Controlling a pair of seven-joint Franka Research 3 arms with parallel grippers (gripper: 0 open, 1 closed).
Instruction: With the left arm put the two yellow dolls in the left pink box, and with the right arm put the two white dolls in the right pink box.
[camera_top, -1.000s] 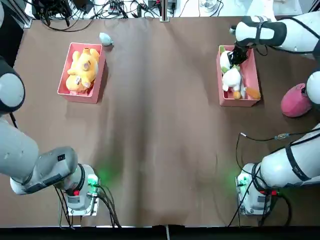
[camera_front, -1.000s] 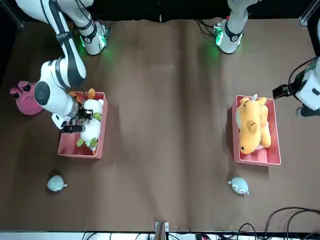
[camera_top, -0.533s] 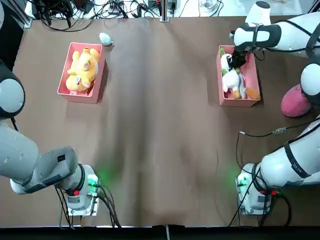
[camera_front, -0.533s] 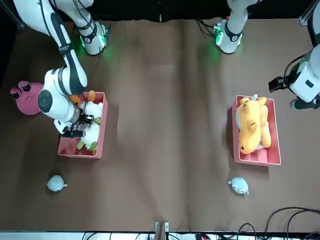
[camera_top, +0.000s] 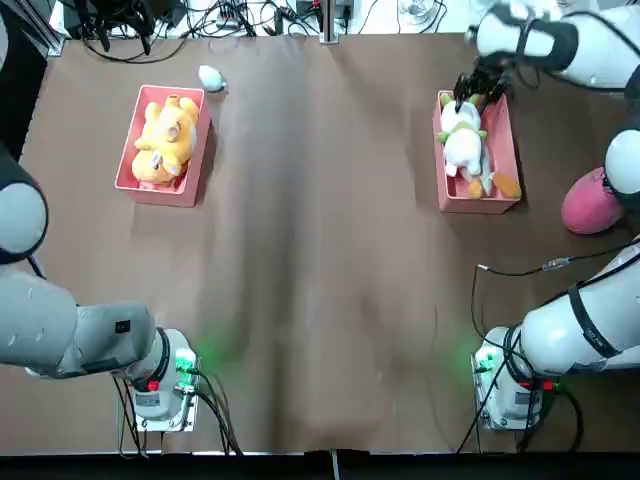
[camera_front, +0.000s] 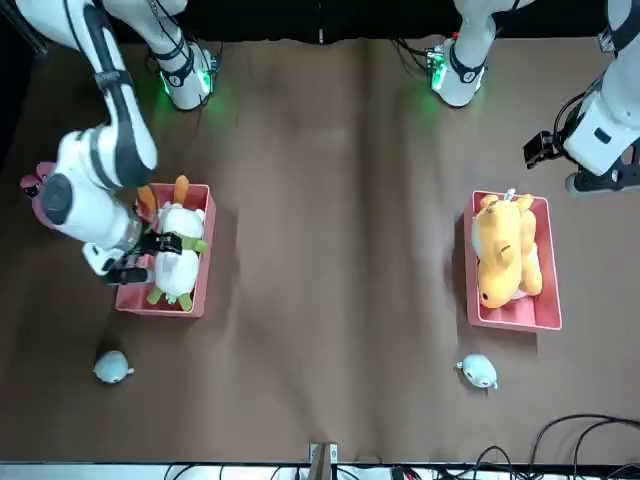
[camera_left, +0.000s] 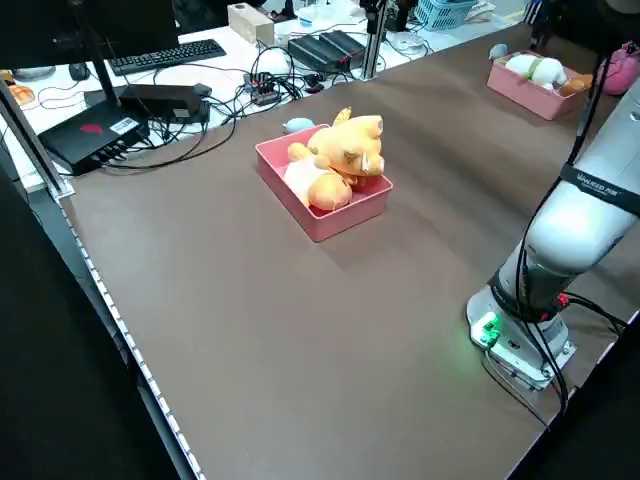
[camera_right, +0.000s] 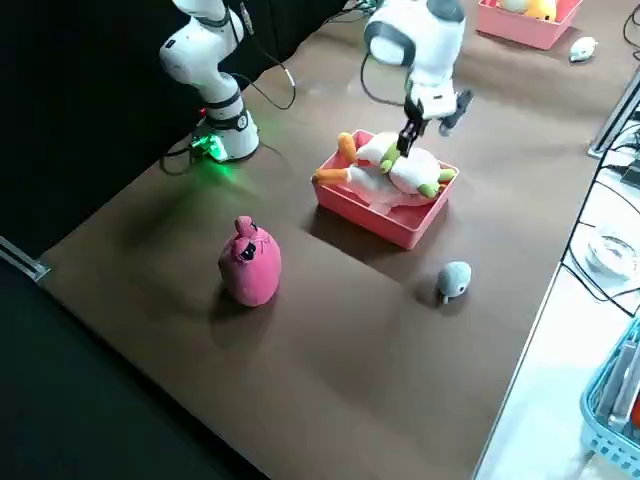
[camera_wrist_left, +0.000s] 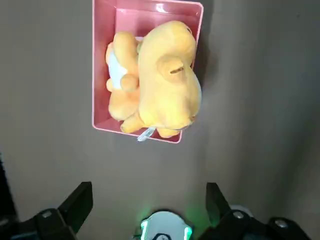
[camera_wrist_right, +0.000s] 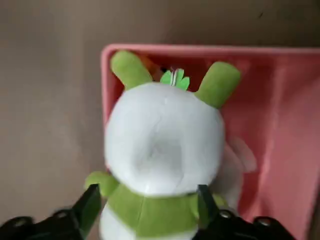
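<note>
With both arms up off the brown table (camera_top: 320, 250), the load is already sorted. Left arm is raised at the table's left edge; left hand (camera_wrist_left: 147, 210) has its fingers apart, holding nothing, and its wrist view looks straight down on the left pink box (camera_top: 128, 150), which lies well clear below it. Right arm reaches to the far right; right hand (camera_top: 478, 85) hovers over the far end of the right pink box (camera_top: 505, 150), fingers spread wide with nothing between them.

Left pink box sits far left on the table with the yellow dolls (camera_top: 165, 135) inside: the big one lies on top, the smaller one (camera_wrist_left: 119, 75) tucked beside it against the box wall.

Right pink box holds the white dolls (camera_top: 463, 140). The top one, green ears and green collar, lies directly under the right hand, not touched by the fingers (camera_wrist_right: 90, 205) in the wrist view. The second is mostly hidden below it; orange parts (camera_top: 505, 186) stick out at the near end.

Off-task: a pink plush (camera_top: 590, 200) right of the right pink box, a small grey toy (camera_top: 210, 77) just past the left box's far corner, and another (camera_front: 112, 367) on the far side of the right box.
</note>
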